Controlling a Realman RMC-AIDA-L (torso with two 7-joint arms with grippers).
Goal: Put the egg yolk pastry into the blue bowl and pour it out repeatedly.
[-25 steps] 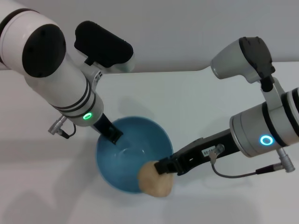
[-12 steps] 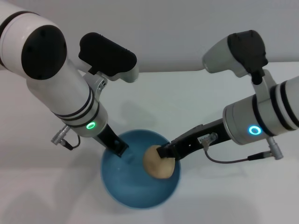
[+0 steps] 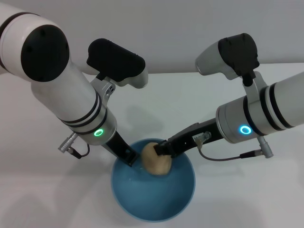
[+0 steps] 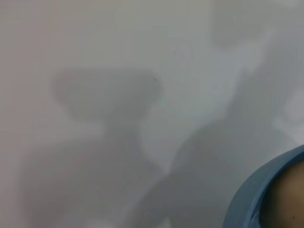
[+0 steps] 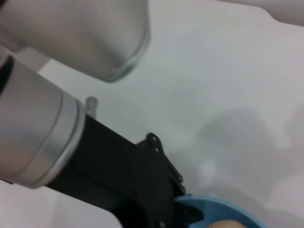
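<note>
One egg yolk pastry (image 3: 156, 160), one blue bowl (image 3: 183, 199).

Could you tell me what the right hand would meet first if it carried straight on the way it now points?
Probably the left hand, clamped on the glossy light-blue bowl's rim. The right hand points across the bowl's top holding the pale tan dough-like pastry ball, which would touch first; depth is uncertain.

A bare robot test bench or lab setup, plain white table (image 3: 237, 199) running up to a blank pale wall (image 3: 166, 28), two white robot arms with glowing status rings over it, nothing homely in sight but a blue bowl (image 3: 178, 202)
</note>
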